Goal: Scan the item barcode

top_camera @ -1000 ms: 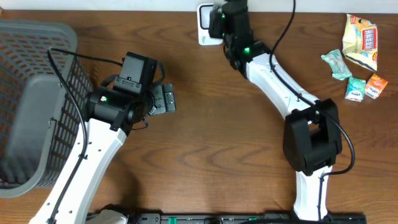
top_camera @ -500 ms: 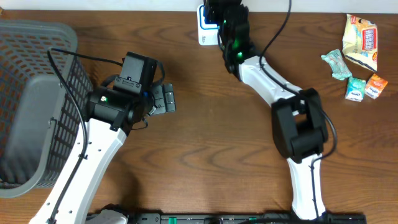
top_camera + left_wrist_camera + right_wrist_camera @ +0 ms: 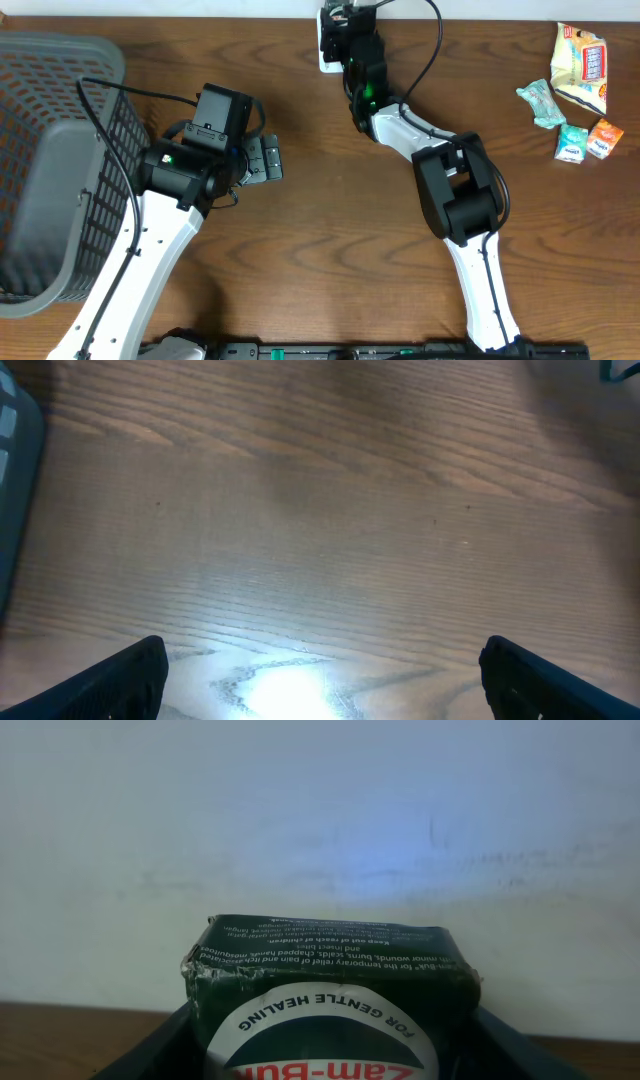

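Observation:
In the right wrist view a dark green Zam-Buk box with a round white label fills the space between my right gripper's dark fingers, which are shut on its sides, facing a pale wall. Overhead, the right gripper is at the table's far edge over a white device, and the wrist hides the box. My left gripper hovers open over bare wood at centre left. Its fingers stand wide apart with nothing between them.
A grey mesh basket fills the left side of the table. Several snack packets and small boxes lie at the far right. The right arm's elbow stands right of the table's middle.
The right arm has swung left and back, carrying the box to the white device at the far edge. Its elbow moved left too. The left arm has not moved.

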`<state>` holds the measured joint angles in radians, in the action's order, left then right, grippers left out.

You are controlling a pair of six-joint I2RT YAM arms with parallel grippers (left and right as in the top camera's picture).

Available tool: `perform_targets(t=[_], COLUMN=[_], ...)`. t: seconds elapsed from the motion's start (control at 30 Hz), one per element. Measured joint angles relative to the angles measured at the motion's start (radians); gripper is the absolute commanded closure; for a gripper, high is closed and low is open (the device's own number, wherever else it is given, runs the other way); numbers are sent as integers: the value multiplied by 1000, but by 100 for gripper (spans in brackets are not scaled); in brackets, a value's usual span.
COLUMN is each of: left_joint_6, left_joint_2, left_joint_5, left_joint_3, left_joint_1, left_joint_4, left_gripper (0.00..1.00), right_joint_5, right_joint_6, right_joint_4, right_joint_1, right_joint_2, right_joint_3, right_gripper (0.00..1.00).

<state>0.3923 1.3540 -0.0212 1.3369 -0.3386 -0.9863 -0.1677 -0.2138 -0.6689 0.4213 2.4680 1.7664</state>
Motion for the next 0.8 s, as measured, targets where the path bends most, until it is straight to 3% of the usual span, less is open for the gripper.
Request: perform_targets(t=[0.3,0.37,0.57,0.8], left_joint_6=[0,0,0,0], left_joint_2=[0,0,0,0], left_joint_5=[0,0,0,0], left_joint_3=[0,0,0,0], left_joint_1=[0,0,0,0], left_joint_4=[0,0,0,0], left_gripper=[2,2,2,2], right_joint_5=[-13,-22,-27,-35], right_joint_6=[25,29,37,40], right_joint_4=[13,51,320,658], right_joint_1=[0,-3,-49,-233], right_joint_2=[-1,-10,-123,-361], right_joint_3=[0,0,0,10], right_gripper=[44,40,38,39])
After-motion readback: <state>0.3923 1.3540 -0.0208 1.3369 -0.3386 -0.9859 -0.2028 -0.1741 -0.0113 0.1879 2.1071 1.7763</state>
